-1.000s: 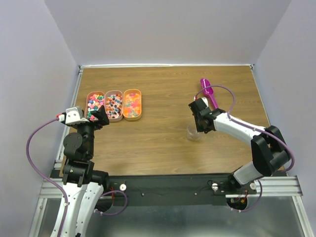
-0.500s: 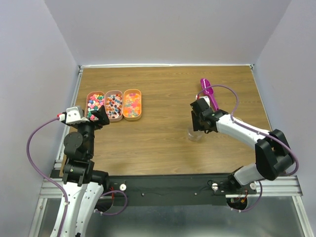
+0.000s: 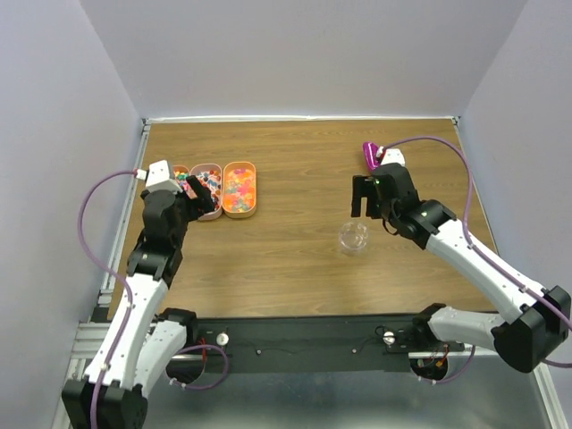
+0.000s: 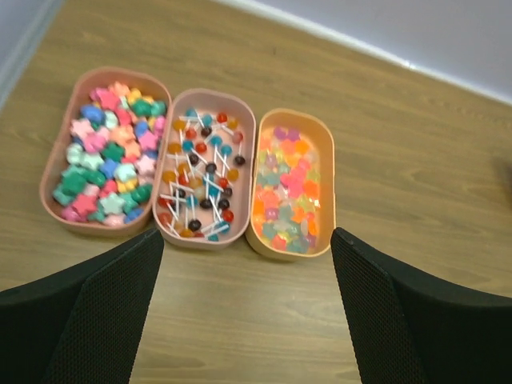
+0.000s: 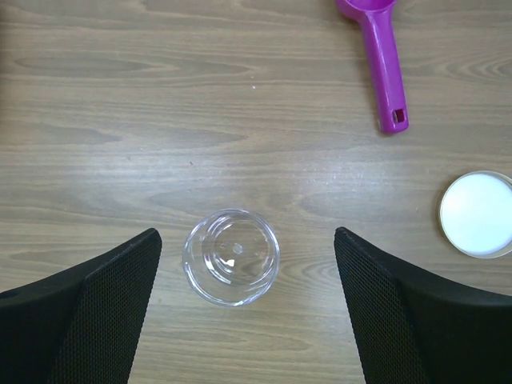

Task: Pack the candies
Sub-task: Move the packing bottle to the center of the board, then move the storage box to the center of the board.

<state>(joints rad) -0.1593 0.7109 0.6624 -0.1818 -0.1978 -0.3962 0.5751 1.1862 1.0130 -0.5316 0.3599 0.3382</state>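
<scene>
Far left on table (image 3: 295,161): three trays (image 4: 210,91) side by side, touching, all full of candies (image 4: 108,152). Stars in one, tiny lollipops in middle, orange gummies in third. Left gripper (image 3: 195,189) hovers right over them, jaws spread wide, nothing held. Over on right side, right gripper (image 3: 368,201) hangs above clear jar (image 5: 232,258), jaws wide too, holding nothing. Jar sits upright. Scoop (image 5: 381,64) lies beyond jar, well apart. White lid (image 5: 477,214) near jar, not touching.
</scene>
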